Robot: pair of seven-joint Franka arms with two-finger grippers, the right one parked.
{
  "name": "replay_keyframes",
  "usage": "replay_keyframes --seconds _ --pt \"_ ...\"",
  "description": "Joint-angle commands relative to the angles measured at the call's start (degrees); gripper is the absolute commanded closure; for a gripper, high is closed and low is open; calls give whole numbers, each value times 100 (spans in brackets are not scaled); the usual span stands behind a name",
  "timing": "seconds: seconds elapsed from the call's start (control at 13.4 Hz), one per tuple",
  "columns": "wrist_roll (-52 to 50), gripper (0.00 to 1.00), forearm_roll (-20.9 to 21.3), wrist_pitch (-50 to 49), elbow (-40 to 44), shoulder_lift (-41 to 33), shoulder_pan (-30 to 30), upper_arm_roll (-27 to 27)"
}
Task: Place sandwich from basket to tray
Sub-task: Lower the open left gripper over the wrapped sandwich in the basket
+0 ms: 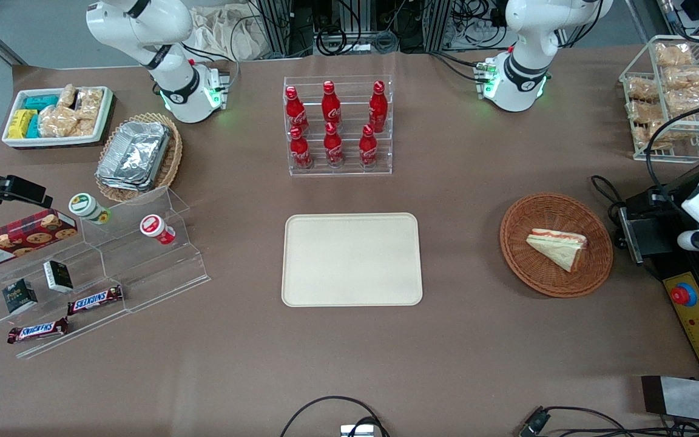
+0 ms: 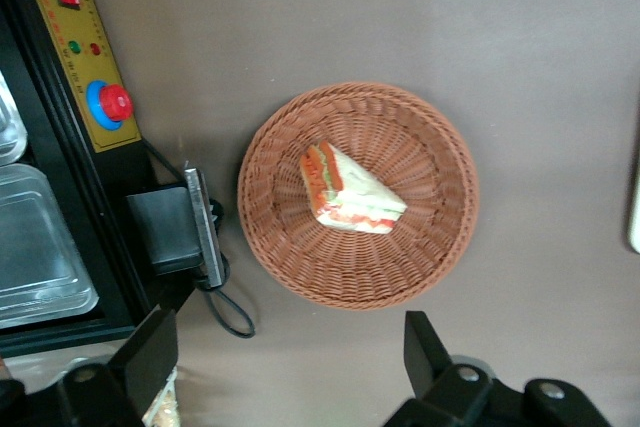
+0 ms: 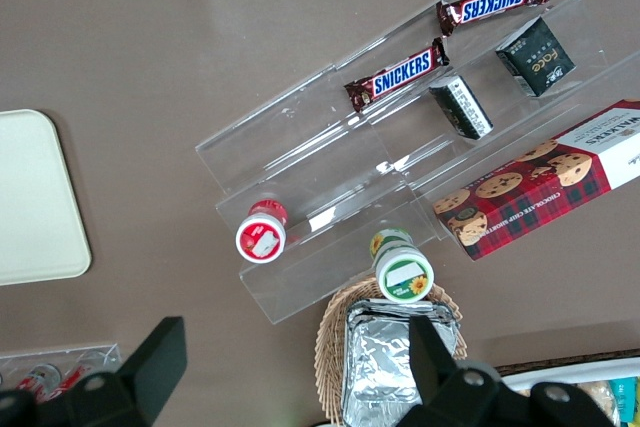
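Brown table, bearing all items. Working arm raised at its end of table, wrist camera looking straight down. Tray at table centre, nothing on it, well apart from basket. Gripper aloft, fingers spread wide, holding nothing. Sandwich lying in basket, below gripper, untouched.
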Motion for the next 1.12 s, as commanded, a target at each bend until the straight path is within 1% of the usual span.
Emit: replay_keyframes --seconds 0.0,0.37,0.45,0.52,0.6,0.74,0.82,0.97,1.04 --pt "-124 0 194 -50 239 243 -19 -45" --pt "-281 0 221 -42 292 365 7 -28" --pt "-700 0 168 2 240 470 16 -28" --pt "-1348 0 150 55 65 515 34 -28" --pt "-1868 0 133 377 -197 576 42 -28" --pt "-2739 0 133 1631 -1249 446 130 33" --pt "-3170 0 124 2107 -1690 384 191 42" --pt "-3979 0 72 2322 -1931 453 210 43" --pt "-4183 0 -94 2357 -2018 471 210 43"
